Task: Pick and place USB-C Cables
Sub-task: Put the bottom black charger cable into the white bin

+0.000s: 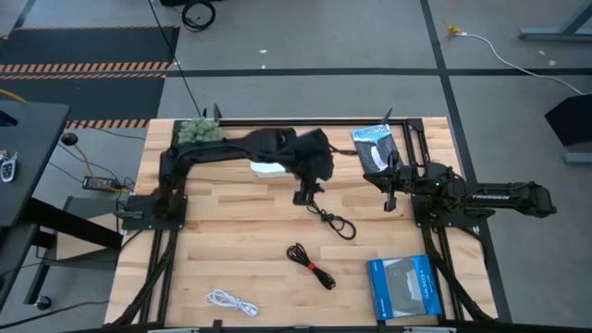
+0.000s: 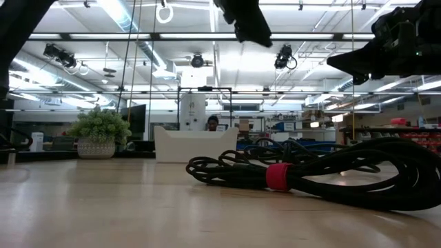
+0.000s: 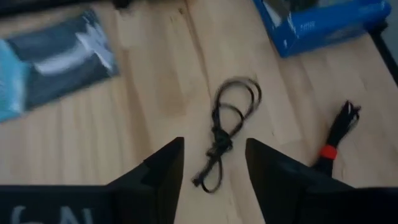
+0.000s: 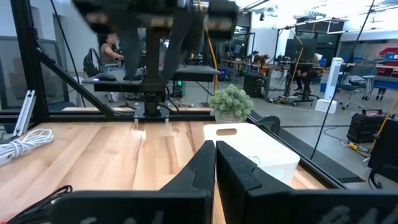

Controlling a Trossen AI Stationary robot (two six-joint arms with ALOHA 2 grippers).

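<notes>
A plain black cable bundle [image 1: 334,222] lies flat on the table's middle. My left gripper [image 1: 305,196] hangs open above its far-left end, clear of it; in the left wrist view the bundle [image 3: 225,127] shows between the open fingers [image 3: 214,149]. The black bundle with a red tie [image 1: 311,265] [image 2: 279,176] lies nearer the near edge, and the white bundle [image 1: 231,302] lies by the near edge. No pale blue-grey cable shows. My right gripper [image 1: 389,202] [image 4: 215,149] waits shut over the table's right part.
A white tray [image 1: 269,169] [image 4: 258,149] stands toward the far edge, partly under my left arm, with a small potted plant [image 1: 197,130] at the far-left corner. A flat blue packet [image 1: 402,288] lies near right, and a dark packet [image 1: 374,148] lies far right.
</notes>
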